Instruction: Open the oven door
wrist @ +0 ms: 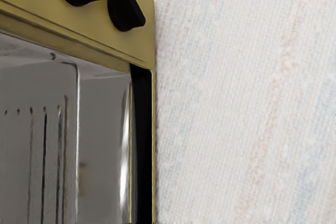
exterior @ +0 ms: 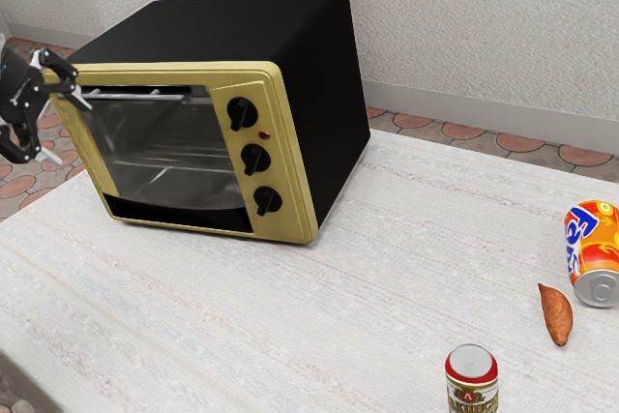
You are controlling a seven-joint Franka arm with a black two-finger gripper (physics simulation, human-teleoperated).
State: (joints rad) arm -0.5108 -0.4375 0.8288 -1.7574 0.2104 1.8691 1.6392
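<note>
My gripper (exterior: 67, 128) is at the exterior view's left edge, in front of the oven's upper corner, its two fingers spread with nothing seen between them. The black oven (exterior: 218, 31) with a gold front stands on the table, its glass door (exterior: 169, 152) shut. A silver bar handle (exterior: 145, 97) runs along the door's top; one fingertip is close to its left end, and whether they touch I cannot tell. In the wrist view the door glass (wrist: 100, 129) and the gold front panel (wrist: 105, 35) are close to my hand.
Three black knobs (exterior: 255, 159) line the oven's front beside the door. On the table (exterior: 213, 307), toward the exterior view's right, are an orange can (exterior: 592, 244), a brown sweet potato (exterior: 556, 316) and a red-rimmed can (exterior: 472, 379). A pale wall (exterior: 484, 26) stands behind.
</note>
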